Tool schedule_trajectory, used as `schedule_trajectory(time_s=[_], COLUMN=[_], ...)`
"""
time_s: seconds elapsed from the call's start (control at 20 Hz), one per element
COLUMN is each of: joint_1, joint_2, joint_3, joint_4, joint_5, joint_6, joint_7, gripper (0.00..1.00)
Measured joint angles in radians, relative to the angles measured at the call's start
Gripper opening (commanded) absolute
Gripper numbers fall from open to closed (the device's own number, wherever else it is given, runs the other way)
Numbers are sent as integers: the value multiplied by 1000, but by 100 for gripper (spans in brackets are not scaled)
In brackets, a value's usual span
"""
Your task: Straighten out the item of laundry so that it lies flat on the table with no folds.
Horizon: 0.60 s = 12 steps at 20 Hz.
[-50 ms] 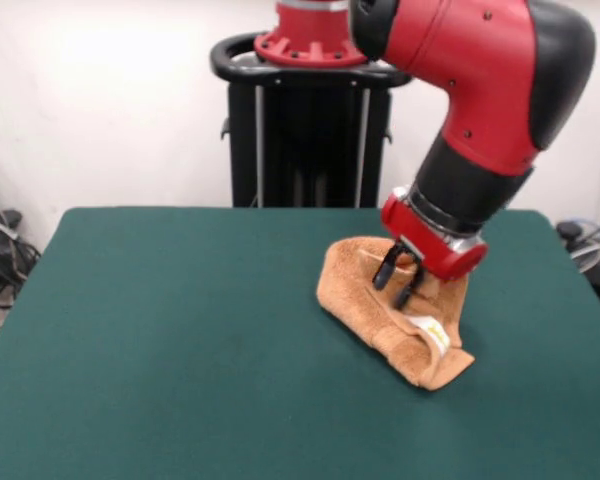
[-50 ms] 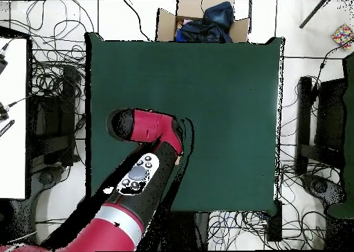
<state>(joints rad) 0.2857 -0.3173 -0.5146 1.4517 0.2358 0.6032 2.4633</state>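
Rumpled orange-tan towel [image 1: 385, 310] under open tool [image 1: 398, 283] on green tabletop [image 1: 180, 350], towel hidden by arm [image 2: 148, 135] overhead

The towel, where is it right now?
In the front view the towel lies bunched up on the right part of the green table, right under the claw. In the overhead view the arm hides it.

Bright, even light falls from above me; the pale wall behind glares, washed out. The dark green felt-topped table [image 1: 180, 340] shows no glare. My red and black arm [image 1: 480, 90] looks slightly soft, its shell faintly shiny.
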Motion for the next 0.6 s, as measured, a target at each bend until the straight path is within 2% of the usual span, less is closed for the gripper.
schedule_trajectory(time_s=[0.1, 0.2, 0.6], joint_1=[-5, -9, -33], joint_2=[18, 24, 27], joint_3=[-2, -2, -2], joint_4=[-23, -34, -66], joint_5=[-74, -104, -130], joint_6=[61, 109, 201], joint_7=[0, 0, 0], gripper=[0, 0, 0])
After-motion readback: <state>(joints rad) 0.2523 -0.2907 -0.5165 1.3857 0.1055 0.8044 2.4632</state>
